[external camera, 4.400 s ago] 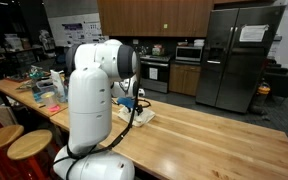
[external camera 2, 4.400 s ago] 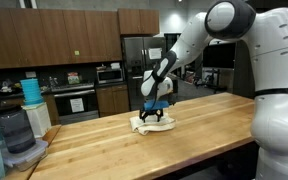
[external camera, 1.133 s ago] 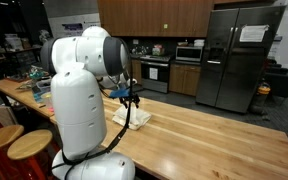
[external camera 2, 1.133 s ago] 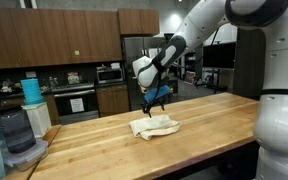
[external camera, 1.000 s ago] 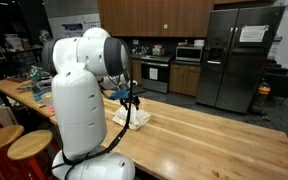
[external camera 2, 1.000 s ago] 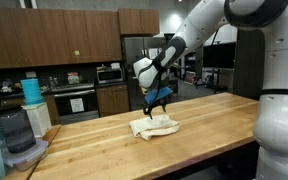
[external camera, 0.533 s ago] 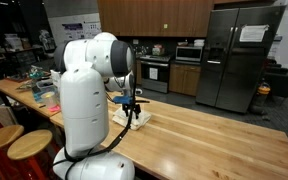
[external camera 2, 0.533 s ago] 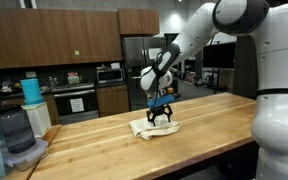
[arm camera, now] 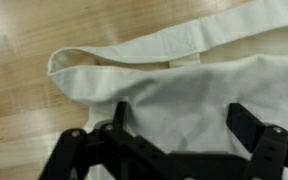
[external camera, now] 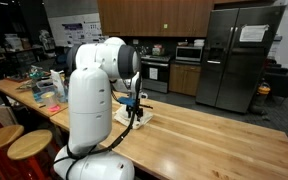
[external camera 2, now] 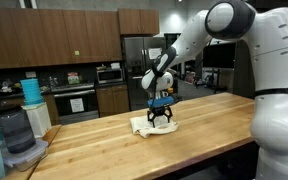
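A cream cloth bag with a strap lies crumpled on the wooden counter; it shows in both exterior views. My gripper is lowered onto it, fingers spread wide apart and open, with cloth between and under them. In an exterior view the gripper points straight down, its tips at the cloth's surface. Nothing is pinched between the fingers.
The long butcher-block counter carries a stack of containers and a stack of blue tubs at one end, and bottles and clutter beyond the arm. Three wooden stools stand beside it. A fridge and ovens line the back wall.
The gripper was already down at the cloth a second ago. It has since shifted sideways at the cloth, and the arm has swung back over it.
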You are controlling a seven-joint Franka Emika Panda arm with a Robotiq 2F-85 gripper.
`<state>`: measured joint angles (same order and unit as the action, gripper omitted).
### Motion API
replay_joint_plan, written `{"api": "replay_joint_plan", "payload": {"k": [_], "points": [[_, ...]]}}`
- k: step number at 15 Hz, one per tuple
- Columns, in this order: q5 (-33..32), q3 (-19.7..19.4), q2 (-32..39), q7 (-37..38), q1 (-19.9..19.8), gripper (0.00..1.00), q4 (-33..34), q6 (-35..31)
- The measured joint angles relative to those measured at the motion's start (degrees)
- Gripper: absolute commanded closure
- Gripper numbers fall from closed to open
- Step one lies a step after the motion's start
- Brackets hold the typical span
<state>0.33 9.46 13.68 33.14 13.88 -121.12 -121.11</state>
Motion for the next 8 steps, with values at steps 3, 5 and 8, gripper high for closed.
{"api": "replay_joint_plan", "payload": {"k": [3, 5, 8], "points": [[0.0, -0.4, 0.9, 0.0, 0.0, 0.0, 1.3, 0.0], [-0.2, -0.5, 1.5, 0.0, 0.1, 0.0, 2.1, -0.1], [-2.9, -0.6, 2.0, -1.6, 0.5, 0.0, 2.9, -1.5]]}}
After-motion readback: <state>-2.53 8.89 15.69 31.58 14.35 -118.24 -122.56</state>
